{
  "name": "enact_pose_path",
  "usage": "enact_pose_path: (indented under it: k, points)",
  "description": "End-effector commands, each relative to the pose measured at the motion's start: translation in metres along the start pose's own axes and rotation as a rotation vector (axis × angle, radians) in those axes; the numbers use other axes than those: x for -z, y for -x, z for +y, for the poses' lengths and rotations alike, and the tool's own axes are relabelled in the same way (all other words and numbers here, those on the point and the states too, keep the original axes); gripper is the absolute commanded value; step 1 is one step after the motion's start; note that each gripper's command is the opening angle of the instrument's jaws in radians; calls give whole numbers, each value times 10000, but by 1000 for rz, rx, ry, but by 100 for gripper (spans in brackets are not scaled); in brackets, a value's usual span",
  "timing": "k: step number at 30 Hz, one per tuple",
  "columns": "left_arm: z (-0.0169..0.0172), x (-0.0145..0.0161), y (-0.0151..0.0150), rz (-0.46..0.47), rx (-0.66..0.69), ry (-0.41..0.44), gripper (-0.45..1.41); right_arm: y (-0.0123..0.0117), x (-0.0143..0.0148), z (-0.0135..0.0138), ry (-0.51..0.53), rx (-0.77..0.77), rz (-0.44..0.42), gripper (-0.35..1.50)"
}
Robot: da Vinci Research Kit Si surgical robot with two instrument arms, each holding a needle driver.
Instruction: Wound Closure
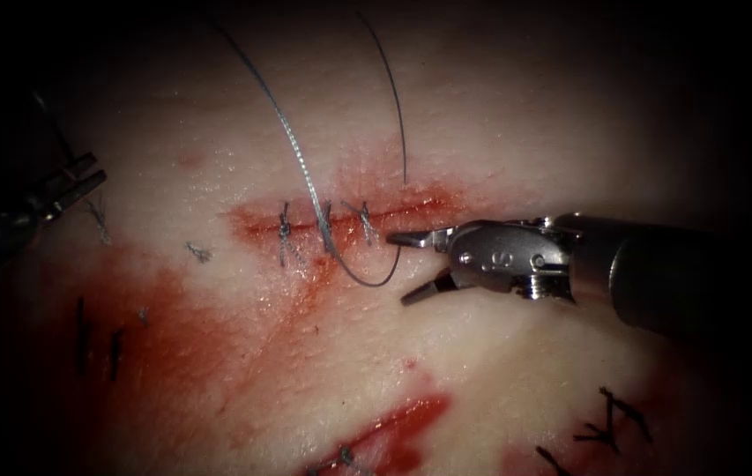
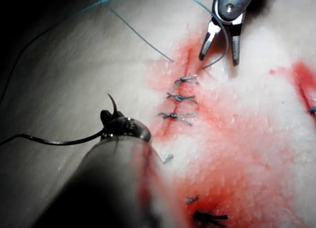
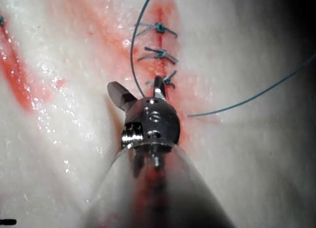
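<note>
Steel right end effector [image 1: 411, 264], jaws apart and empty, sits at the right end of the cut [image 1: 349, 216] beside the thread [image 1: 305, 176] loop. Left end effector [image 1: 80, 176], left of the cut, grips the needle [image 2: 113, 105] near its middle, clear of the tissue [image 1: 499, 132].

Right tool [image 1: 413, 264]: polished silver wrist housing stamped with characters, small round pivot pins, two short tapered jaws, dark grey cylindrical shaft. Left tool [image 1: 85, 176]: slim dark jaws on a dark shaft.
</note>
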Motion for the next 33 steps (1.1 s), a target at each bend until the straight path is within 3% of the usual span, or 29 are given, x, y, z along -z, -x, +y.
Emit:
enact_pose_path:
  k: [1,3,5,6,7,8,15,23,33]
  points:
    - [-2,-9,-2,4,-2,-3,-45,4,-16,9,4,3,3,126]
    - [-1,-11,-2,4,-2,-4,-45,8,-24,10,6,5,4,126]
    - [-1,-12,-1,4,-2,-5,-45,13,-30,9,4,5,9,101]
    - [0,-12,-1,4,-2,-6,-45,16,-33,5,-3,5,17,74]
    - [0,-13,-1,2,-2,-8,-45,18,-34,2,-16,11,21,10]
    - [1,-13,-1,1,-2,-9,-45,20,-34,-1,-27,16,24,-35]
    - [2,-17,-2,15,-2,-2,-45,16,-24,-18,-85,16,-2,-35]
    - [6,-19,-1,22,-2,-2,-45,-19,-2,-55,-124,19,13,-35]
    - [7,-19,-2,25,-2,-1,-45,-53,12,-79,-146,16,16,-35]
